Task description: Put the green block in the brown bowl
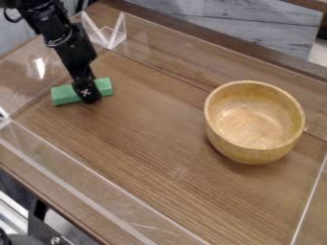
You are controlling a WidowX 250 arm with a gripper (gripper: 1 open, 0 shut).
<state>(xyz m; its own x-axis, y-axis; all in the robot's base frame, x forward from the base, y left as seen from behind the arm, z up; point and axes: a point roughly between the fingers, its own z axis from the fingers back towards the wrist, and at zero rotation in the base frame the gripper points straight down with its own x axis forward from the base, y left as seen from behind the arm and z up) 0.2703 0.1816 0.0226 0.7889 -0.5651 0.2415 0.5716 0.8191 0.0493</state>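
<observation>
The green block (64, 94) lies flat on the wooden table at the left. My gripper (87, 92) comes down from the upper left, and its black fingers stand open astride the block's middle, low by the table top. Part of the block is hidden behind the fingers. Whether the fingers touch the block, I cannot tell. The brown bowl (255, 121) stands empty at the right, well apart from the block and the gripper.
A clear plastic wall (76, 196) rims the wooden table (153, 144) on the near and left sides. A clear plastic piece (115, 33) stands at the back left, close behind the arm.
</observation>
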